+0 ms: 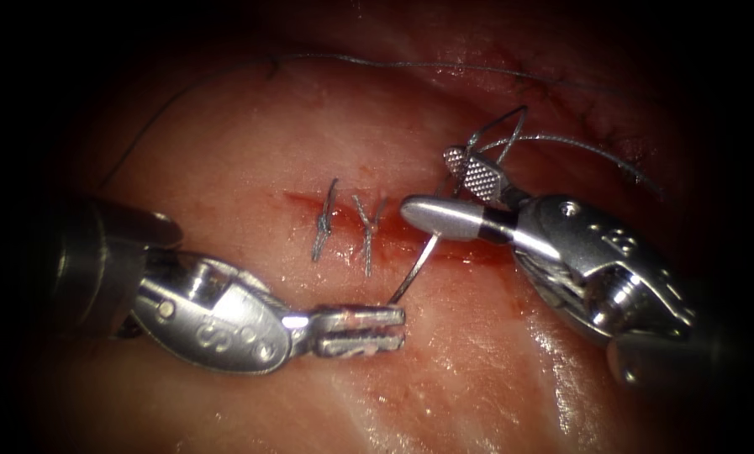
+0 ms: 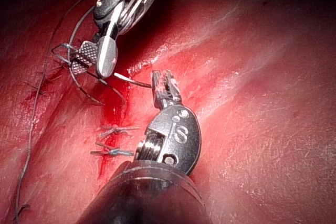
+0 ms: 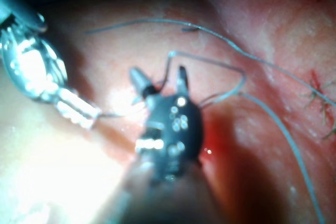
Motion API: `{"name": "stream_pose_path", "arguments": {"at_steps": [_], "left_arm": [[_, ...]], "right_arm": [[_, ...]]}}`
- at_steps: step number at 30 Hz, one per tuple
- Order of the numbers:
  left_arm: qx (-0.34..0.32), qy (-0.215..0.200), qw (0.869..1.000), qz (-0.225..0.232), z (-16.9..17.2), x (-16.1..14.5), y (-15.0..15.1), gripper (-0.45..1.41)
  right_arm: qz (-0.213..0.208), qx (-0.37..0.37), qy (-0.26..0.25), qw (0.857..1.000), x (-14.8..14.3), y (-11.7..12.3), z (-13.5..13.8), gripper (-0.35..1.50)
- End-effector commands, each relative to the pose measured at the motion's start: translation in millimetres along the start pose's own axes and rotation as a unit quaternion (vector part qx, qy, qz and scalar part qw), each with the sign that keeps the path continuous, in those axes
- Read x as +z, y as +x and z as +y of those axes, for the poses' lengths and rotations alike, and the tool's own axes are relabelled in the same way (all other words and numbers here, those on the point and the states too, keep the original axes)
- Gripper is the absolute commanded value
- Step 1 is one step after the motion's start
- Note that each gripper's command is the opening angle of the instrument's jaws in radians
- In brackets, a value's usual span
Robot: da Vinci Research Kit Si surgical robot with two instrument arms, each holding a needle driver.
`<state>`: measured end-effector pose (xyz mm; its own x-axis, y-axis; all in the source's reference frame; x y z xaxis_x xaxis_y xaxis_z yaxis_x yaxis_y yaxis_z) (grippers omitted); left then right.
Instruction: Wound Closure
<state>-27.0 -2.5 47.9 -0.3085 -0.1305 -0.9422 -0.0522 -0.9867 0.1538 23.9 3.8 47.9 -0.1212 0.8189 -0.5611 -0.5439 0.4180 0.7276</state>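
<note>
L tool [image 1: 398, 326] nearest the scope, below the cut [image 1: 393, 240]; fingers [image 1: 361, 317] together on the needle [image 1: 412, 273] at one end; needle slants up toward the cut, far end hidden behind R tool, so can't tell if in tissue [image 1: 250, 134]; R tool [image 1: 444, 189] over cut's R end, fingers [image 1: 482, 178] spread apart, thread [image 1: 498, 139] looped round upper one, nothing clamped; two stitches [image 1: 347, 227] left of it.

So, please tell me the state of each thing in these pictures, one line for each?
left tool: jaws shut on needle's end.
right tool: jaws open, holding nothing.
needle: lies across the cut, between both tools.
cut: partly closed, two stitches tied.
thread: slack, looped at right tool.
</note>
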Motion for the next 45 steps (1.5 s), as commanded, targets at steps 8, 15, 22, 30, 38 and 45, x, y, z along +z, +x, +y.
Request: {"name": "stream_pose_path", "arguments": {"at_steps": [8,15,22,30,38,45], "left_arm": [[-0.002,-0.001,1.0,0.0,0.8,0.6,-0.4,-0.45],[-0.002,-0.001,1.0,0.0,0.8,0.6,-0.4,-0.45],[-0.001,-0.003,1.0,-0.003,0.9,0.7,-0.4,-0.45],[-0.087,0.0,0.996,0.0,0.3,1.0,-0.1,0.83],[-0.263,-0.067,0.957,0.098,-0.8,-0.2,1.5,1.11],[-0.298,-0.107,0.946,0.073,-1.7,-1.1,-1.3,0.59]], "right_arm": [[-0.005,0.028,-0.001,1.0,0.7,-1.4,-0.1,0.49],[-0.01,0.035,-0.002,0.999,0.6,-1.7,-0.1,0.32],[-0.012,0.052,-0.003,0.999,0.5,-1.3,-0.2,-0.35],[-0.015,0.056,0.001,0.998,0.1,-1.4,0.3,-0.35],[0.02,-0.043,0.014,0.999,-1.1,-0.9,3.2,-0.35],[0.047,-0.173,0.055,0.982,-2.2,-0.5,4.2,-0.35]]}}
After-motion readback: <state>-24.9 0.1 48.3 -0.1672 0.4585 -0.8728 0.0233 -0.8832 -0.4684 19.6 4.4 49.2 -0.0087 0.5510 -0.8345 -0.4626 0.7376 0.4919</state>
